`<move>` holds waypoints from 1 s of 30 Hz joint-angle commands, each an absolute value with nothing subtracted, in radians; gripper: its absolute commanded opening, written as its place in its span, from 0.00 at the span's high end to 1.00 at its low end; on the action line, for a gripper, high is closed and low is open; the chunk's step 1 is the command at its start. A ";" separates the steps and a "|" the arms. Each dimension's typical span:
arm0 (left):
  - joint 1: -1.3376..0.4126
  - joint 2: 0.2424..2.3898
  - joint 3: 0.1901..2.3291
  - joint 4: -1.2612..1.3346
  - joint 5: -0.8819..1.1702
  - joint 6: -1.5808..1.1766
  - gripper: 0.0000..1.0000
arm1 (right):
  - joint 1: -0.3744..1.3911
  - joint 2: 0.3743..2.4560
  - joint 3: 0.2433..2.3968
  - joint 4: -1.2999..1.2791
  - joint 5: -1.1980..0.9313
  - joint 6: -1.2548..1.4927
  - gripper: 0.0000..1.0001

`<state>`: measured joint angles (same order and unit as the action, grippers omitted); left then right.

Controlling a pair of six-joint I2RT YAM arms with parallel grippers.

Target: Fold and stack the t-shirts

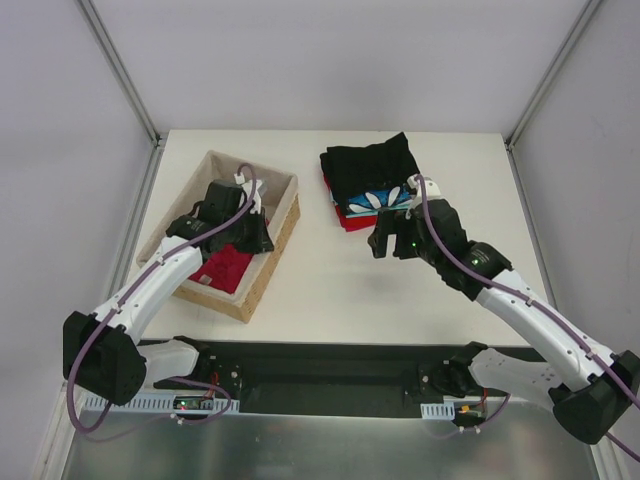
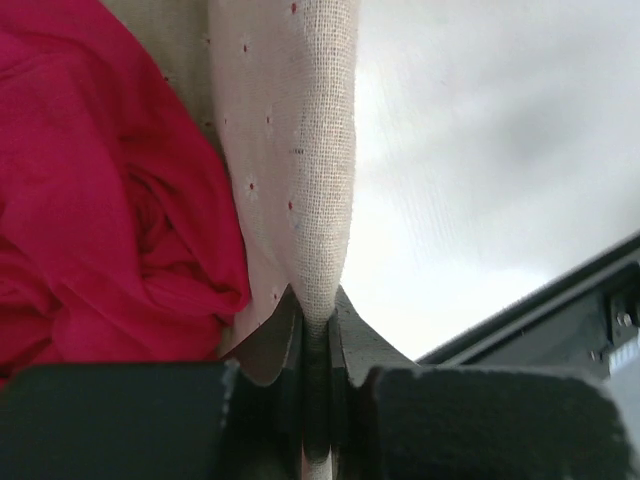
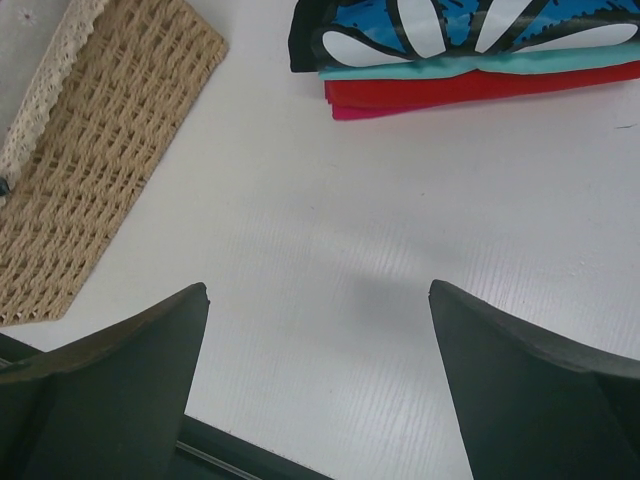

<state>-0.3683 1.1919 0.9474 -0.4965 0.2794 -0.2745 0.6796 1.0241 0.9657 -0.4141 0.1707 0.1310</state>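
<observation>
Top external: shows the left gripper [image 1: 250, 222] astride the basket's right rim, with the pink tee [image 1: 224, 268] crumpled on the basket floor just beside it. Left arm reaching up and rightward from its base, wrist tipped down over the rim. Places the stack [image 1: 368, 178] of folded black, patterned and red tees on the table [image 1: 320, 290], well right of the basket. Finds the right gripper [image 1: 386, 238] just in front of that stack, arm stretched forward and leftward, hovering and holding nothing.

Left wrist: catches the left gripper [image 2: 317, 312] with jaws clenched on a fold of the beige lining [image 2: 300, 150], not on the tee [image 2: 90, 200] lying just to the left and apart from the jaws. Reads as a missed pick. To do the pick well: let go of the lining, shift left toward the basket middle, come down on a raised fold of the tee, pinch cloth only, then lift straight up clear of the rim without dragging the basket along.

Right wrist: shows the right gripper [image 3: 318, 290] with jaws spread wide over bare table [image 3: 400, 240], nothing between them. Puts the stack [image 3: 450, 70] ahead at the top, patterned tee over red ones, and the basket [image 3: 100, 170] off to the left. Best held clear of the stack, ready to help spread the tee on the open table between basket and stack.
</observation>
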 commanded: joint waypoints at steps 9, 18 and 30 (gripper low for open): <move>-0.111 1.337 1.107 -0.653 0.066 -0.242 1.00 | 0.684 0.992 0.937 -0.351 0.160 0.144 0.04; -0.051 1.623 1.345 -0.617 0.051 -0.132 1.00 | 0.686 1.064 0.960 -0.304 0.101 0.158 0.04; -0.009 2.001 1.770 -0.591 0.152 -0.011 1.00 | 0.684 1.123 1.005 -0.301 0.081 0.147 0.03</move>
<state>-0.0380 1.8664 1.6783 -0.6071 0.0990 -0.1120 0.6796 1.1030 0.9451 -0.3389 0.0967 0.1448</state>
